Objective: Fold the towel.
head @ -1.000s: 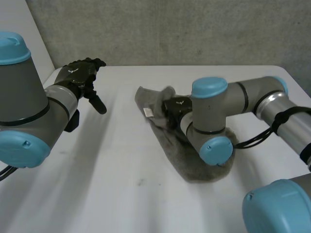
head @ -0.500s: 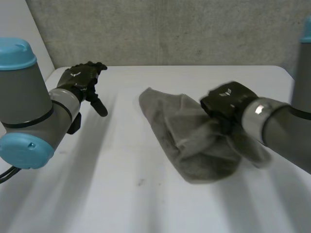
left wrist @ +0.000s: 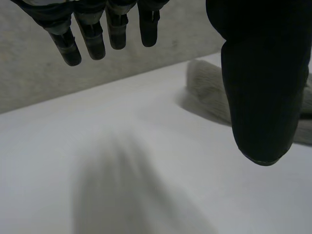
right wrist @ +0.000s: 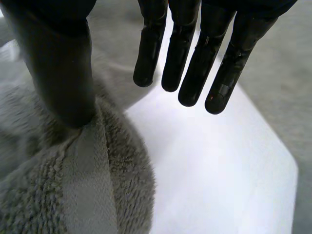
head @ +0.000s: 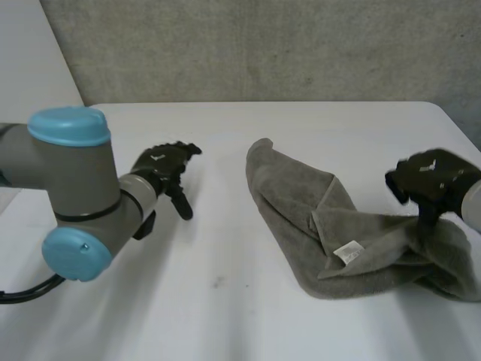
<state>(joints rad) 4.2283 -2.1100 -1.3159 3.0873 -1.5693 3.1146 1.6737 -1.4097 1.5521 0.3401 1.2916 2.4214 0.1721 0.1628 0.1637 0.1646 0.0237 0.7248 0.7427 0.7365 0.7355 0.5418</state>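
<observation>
The grey towel [head: 301,195] lies crumpled on the white table [head: 225,308], right of the middle, with a white label [head: 347,254] facing up. My right hand [head: 430,180] is over the towel's right end. In the right wrist view its fingers [right wrist: 195,58] are straight and spread above bare table, and its thumb [right wrist: 58,63] rests against the towel [right wrist: 73,185] at a hemmed edge. My left hand [head: 161,167] hovers over bare table to the left of the towel, open, with straight fingers [left wrist: 87,29] and the towel's [left wrist: 207,90] near end beyond its thumb [left wrist: 258,73].
A grey wall [head: 263,45] runs behind the table's far edge. The table's right edge [right wrist: 273,146] lies close beyond my right hand. Bare white tabletop stretches between my left hand and the towel and along the front.
My right hand swung to the right, pulling part of the towel over with it, and its fingers have straightened out. My left arm moved right, towards the towel.
</observation>
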